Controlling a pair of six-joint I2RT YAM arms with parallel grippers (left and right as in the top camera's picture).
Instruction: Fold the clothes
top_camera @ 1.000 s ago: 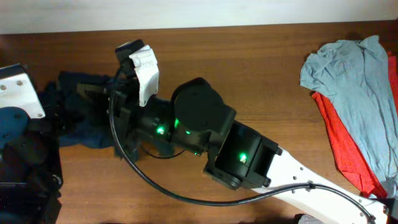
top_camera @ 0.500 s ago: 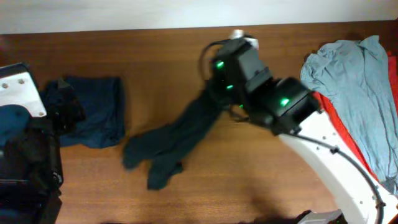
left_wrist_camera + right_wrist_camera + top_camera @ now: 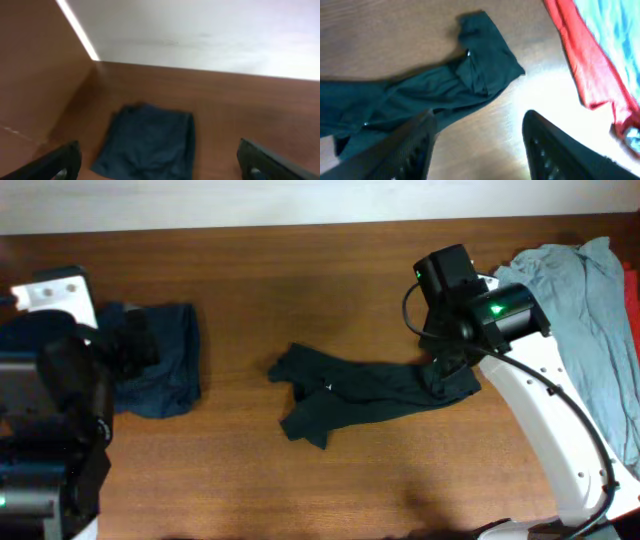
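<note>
**Navy Garment Lay Ahead of Widely Parted Fingers**

The left gripper (image 3: 162,167) stood with its jaws far apart. Only its two dark fingertips (image 3: 57,162) showed, one at each bottom corner. Ahead of the fingers, and nearer the picture-left one, a folded dark navy garment (image 3: 147,145) lay flat on the brown wooden table (image 3: 240,105). Farther ahead, past the garment, a white wall (image 3: 200,30) met the table's far edge. A brown panel (image 3: 35,65) rose outside the picture-left finger.

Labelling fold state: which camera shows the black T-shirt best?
Overhead: it shows almost the whole black T-shirt, strung out and crumpled. The right wrist view catches only part of it, with the rest running off frame. The left wrist view misses it, showing just the navy garment.
</note>
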